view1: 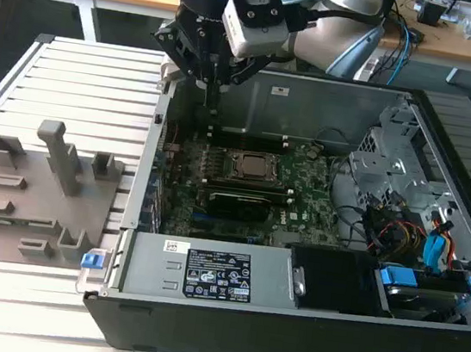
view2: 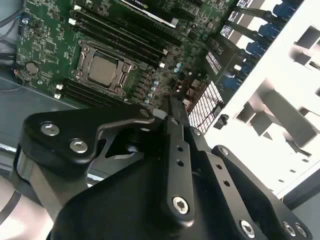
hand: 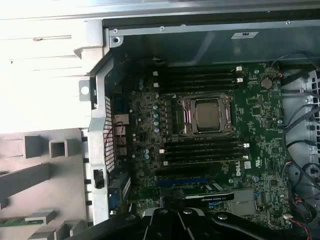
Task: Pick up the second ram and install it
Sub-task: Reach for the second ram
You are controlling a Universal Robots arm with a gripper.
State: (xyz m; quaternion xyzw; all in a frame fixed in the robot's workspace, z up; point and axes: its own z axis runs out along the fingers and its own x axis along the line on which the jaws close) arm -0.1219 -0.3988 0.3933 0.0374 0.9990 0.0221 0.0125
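Observation:
A narrow green stick, the second ram (hand: 22, 220), lies in the grey fixture (hand: 55, 175) outside the case in the first wrist view. My gripper (view1: 212, 108) hangs over the back corner of the open computer case (view1: 139, 215), on the exterior view's left, just inside the case wall. The gripper (view2: 171, 102) is shut, with its fingers meeting in a point and nothing seen between them. Below it is the green motherboard (view1: 306, 203) with the processor socket (hand: 207, 115) and dark memory slots (hand: 197, 77) on both sides of it.
The grey fixture (view1: 33, 193), with upright blocks, sits on the slatted table at the exterior view's left. Inside the case are a labelled metal cover (view1: 214, 273), a drive cage (view1: 385, 161), and loose cables and blue connectors (view1: 434, 250) at the right.

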